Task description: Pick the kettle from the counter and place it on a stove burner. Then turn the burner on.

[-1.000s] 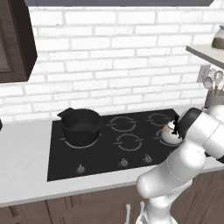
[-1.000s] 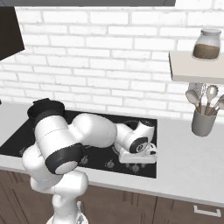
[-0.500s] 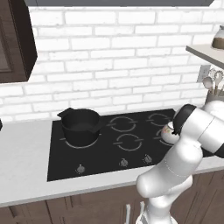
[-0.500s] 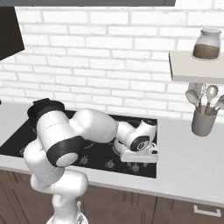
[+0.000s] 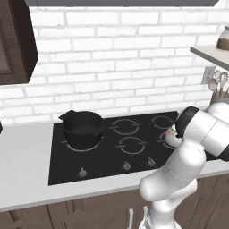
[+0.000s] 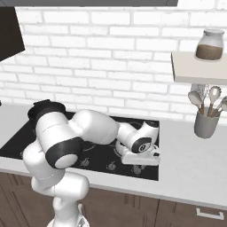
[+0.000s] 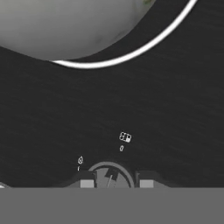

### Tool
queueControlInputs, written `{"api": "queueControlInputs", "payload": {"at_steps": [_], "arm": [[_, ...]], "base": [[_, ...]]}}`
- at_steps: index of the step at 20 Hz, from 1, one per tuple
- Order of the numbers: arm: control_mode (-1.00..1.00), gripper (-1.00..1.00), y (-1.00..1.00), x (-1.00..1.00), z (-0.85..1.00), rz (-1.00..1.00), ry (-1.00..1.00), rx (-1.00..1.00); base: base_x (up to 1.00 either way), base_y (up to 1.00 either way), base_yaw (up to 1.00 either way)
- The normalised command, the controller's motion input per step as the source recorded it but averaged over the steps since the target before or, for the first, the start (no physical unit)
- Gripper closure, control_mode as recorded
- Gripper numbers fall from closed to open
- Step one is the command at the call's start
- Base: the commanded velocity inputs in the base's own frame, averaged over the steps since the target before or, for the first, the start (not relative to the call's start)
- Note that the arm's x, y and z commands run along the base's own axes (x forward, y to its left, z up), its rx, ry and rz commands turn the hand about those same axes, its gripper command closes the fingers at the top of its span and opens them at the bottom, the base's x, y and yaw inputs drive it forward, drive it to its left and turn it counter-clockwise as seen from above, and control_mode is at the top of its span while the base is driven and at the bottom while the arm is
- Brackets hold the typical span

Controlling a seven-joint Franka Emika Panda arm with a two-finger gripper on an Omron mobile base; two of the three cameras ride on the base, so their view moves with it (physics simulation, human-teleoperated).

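I see the arm (image 6: 88,128) folded low and reaching right across the cooktop (image 5: 103,152), hand down at its front right corner. The counter (image 5: 27,165) runs under a white brick wall (image 5: 112,67). The pot (image 5: 82,129) occupies the left burner. The kettle (image 5: 171,136), white-silver, sits on the right burner. In the hand view, the open gripper (image 7: 116,181) straddles a knob (image 7: 109,173).

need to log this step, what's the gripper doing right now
gripper: open over a small round knob on the black cooktop, one finger on each side; the kettle sits free on the burner ring beyond it.
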Motion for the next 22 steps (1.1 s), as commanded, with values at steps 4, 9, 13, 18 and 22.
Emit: {"api": "queueControlInputs", "payload": {"at_steps": [4,9,13,18,22], "arm": [[-1.0,1.0,0.0,-0.55,0.0,0.02,0.0,0.0],[-1.0,1.0,0.02,-0.7,0.0,0.26,0.0,-0.03],[-1.0,1.0,0.07,-0.75,-0.01,0.42,0.0,-0.07],[-1.0,1.0,0.01,-0.77,-0.01,0.51,-0.07,-0.09],[-1.0,1.0,0.0,-0.73,-0.03,0.56,-0.14,-0.08]], "base": [[0.0,0.0,0.0],[0.0,0.0,0.0],[0.0,0.0,0.0],[0.0,0.0,0.0],[0.0,0.0,0.0]]}}
